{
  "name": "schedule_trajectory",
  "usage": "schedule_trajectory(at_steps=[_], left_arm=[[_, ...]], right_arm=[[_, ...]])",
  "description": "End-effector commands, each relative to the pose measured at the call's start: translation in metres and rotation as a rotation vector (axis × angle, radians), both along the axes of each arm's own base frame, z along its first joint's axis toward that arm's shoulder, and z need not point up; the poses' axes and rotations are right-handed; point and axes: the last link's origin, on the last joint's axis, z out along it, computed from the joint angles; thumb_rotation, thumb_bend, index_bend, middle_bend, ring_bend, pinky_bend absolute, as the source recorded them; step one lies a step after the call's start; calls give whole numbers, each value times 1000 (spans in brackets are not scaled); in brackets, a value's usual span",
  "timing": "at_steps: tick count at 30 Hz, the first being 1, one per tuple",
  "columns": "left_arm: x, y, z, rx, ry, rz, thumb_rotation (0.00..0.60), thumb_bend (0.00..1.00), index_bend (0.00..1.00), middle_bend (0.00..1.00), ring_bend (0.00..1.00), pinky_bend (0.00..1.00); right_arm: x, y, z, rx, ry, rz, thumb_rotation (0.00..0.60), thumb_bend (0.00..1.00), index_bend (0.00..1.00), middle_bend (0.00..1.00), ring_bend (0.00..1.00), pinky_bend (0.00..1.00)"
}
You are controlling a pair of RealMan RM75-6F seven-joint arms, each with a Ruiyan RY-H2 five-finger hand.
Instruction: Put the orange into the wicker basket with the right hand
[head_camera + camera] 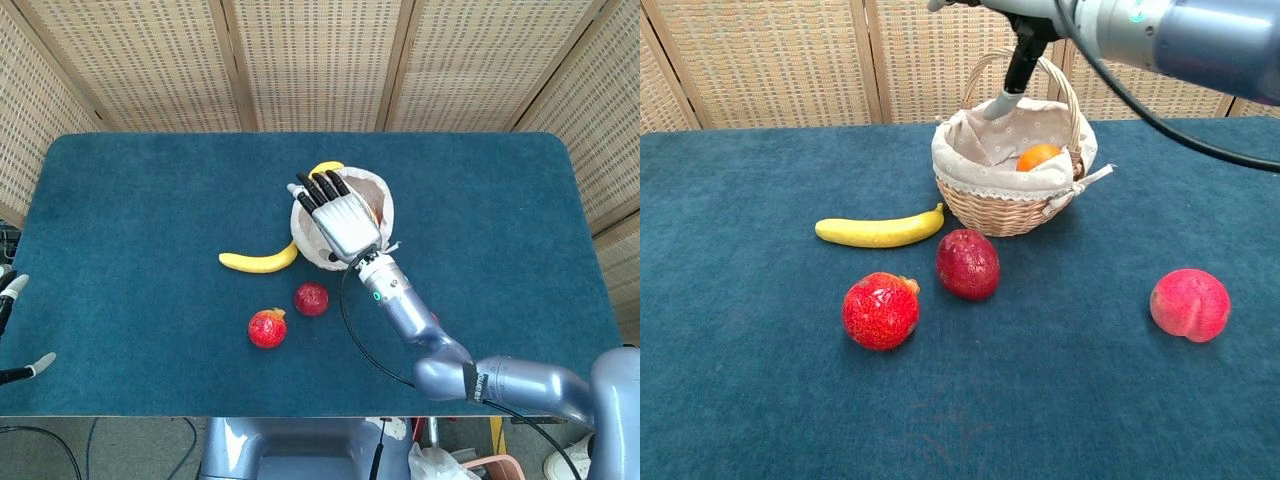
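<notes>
The orange point(1038, 156) lies inside the wicker basket point(1000, 212), on its white cloth liner at the right side. In the head view my right hand point(338, 213) hovers flat over the basket point(297, 228), holding nothing, and hides the orange. Its dark fingers point(318, 186) are spread and point toward the far edge of the table. The chest view shows only part of my right hand point(1018, 62) above the basket handle, clear of the orange. Only two fingertips of my left hand point(12, 290) show at the table's left edge, set apart with nothing in them.
A banana point(258, 262) lies left of the basket, and another yellow fruit point(326, 168) peeks out behind it. A red pomegranate point(880, 310) and a dark red fruit point(967, 264) sit in front. A pink peach point(1189, 304) rests to the right.
</notes>
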Motion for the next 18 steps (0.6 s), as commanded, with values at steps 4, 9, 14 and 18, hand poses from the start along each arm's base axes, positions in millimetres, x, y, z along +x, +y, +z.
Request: schedule_trajectory(at_steps=[4,9,14,18], left_arm=[[2,-5,-1,-4,3,-19,600,0,0,0,0,0],[6,-12,-5,-11,14,-47,600,0,0,0,0,0],[8,-19,-5,-5,29,-64,600,0,0,0,0,0],[10,-21,-4,3,32,-75,600,0,0,0,0,0]], right_arm=[[-81,35,52,-29,14,40,600,0,0,0,0,0],[-163,59,84,-82,92,60,600,0,0,0,0,0],[-228,104,105,-123,50,-83,600,0,0,0,0,0],[-252,138,112,-166,30,-166,600,0,0,0,0,0]])
